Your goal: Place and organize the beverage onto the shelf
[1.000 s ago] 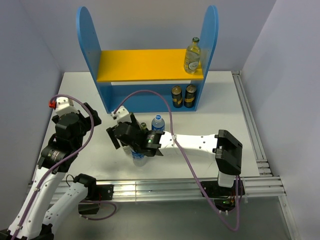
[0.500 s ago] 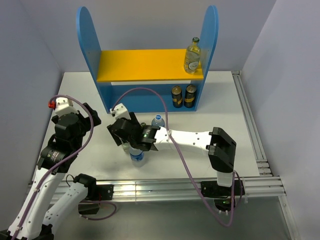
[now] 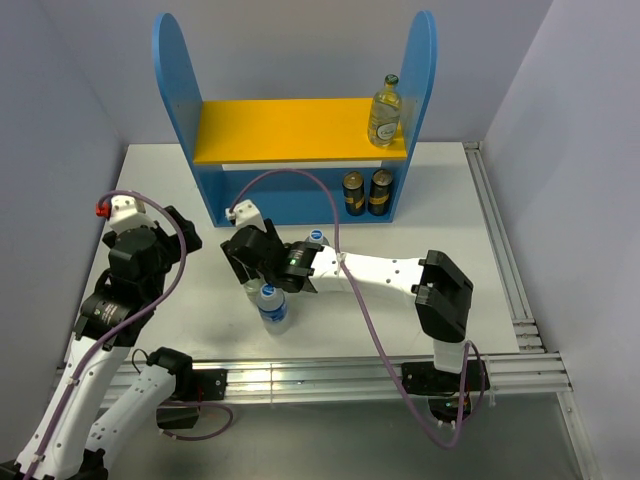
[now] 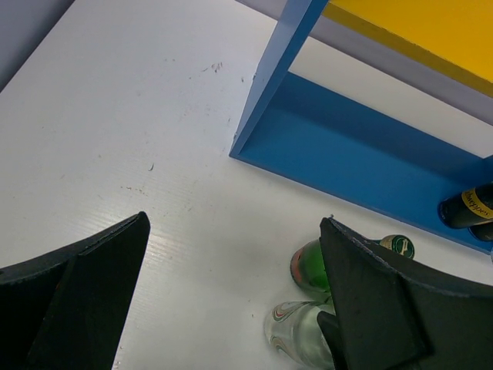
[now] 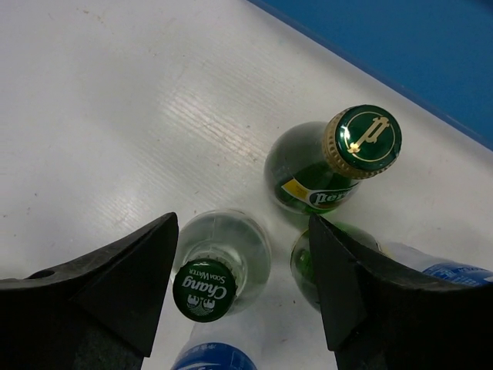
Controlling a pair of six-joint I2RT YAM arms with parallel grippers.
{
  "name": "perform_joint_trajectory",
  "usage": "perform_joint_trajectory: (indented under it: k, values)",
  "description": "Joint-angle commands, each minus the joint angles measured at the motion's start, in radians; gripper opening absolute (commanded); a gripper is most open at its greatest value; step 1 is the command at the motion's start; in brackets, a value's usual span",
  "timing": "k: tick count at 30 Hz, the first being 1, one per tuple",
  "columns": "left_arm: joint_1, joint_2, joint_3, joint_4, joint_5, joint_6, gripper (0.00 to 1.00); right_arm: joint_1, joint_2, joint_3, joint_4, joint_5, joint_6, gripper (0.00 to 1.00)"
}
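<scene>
The blue shelf [image 3: 180, 120] holds one clear glass bottle [image 3: 384, 110] on its yellow board and two dark cans [image 3: 366, 192] on the lower level. My right gripper [image 5: 243, 223] is open above a bottle cluster on the table. A clear glass bottle with a green cap [image 5: 219, 262] stands between its fingers [image 5: 115, 285]. A green bottle [image 5: 327, 166] stands just beyond. A second green bottle [image 5: 320, 266] is partly hidden by the right finger. A blue-capped water bottle [image 3: 270, 303] stands nearest the arms. My left gripper [image 4: 231, 231] is open and empty, left of the cluster.
A second water bottle [image 3: 316, 237] is partly hidden behind my right arm. The shelf's left panel [image 4: 269, 77] stands close ahead of the left gripper. The table's railed right edge [image 3: 500, 250] lies beyond the right arm.
My right gripper has moved away from the near water bottle toward the shelf, leaving that bottle standing uncovered. The left arm has not moved.
</scene>
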Motion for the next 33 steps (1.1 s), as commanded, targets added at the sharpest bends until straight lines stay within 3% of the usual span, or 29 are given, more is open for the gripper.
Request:
perform_joint_trajectory:
  k: [1,5,10,17,21,26,29,30,33]
  values:
    - [0.010,-0.003,0.018,0.015,0.016,0.002,0.99,0.006,-0.033,-0.009,-0.006,-0.021,0.024,0.75]
    - [0.019,-0.006,0.018,0.017,0.023,0.002,0.99,0.029,-0.039,-0.006,-0.022,-0.016,0.026,0.74]
    - [0.022,-0.006,0.016,0.018,0.024,0.003,0.99,0.036,-0.042,-0.009,-0.037,-0.025,0.046,0.63]
    - [0.025,-0.008,0.018,0.018,0.024,0.002,0.99,0.045,-0.038,-0.005,-0.062,-0.015,0.061,0.56]
    - [0.025,-0.011,0.016,0.018,0.026,0.003,0.99,0.046,-0.039,-0.007,-0.071,-0.004,0.061,0.42]
    - [0.025,-0.009,0.018,0.018,0.029,0.003,0.99,0.046,-0.038,-0.001,-0.072,0.007,0.058,0.34]
    - [0.025,-0.013,0.016,0.020,0.027,0.003,0.99,0.046,-0.036,0.014,-0.081,0.010,0.053,0.20]
    - [0.025,-0.011,0.016,0.018,0.029,0.003,0.99,0.046,-0.033,0.033,-0.094,0.013,0.053,0.10]
    - [0.025,-0.009,0.016,0.020,0.030,0.003,0.99,0.046,-0.033,0.077,-0.123,0.018,0.049,0.05]
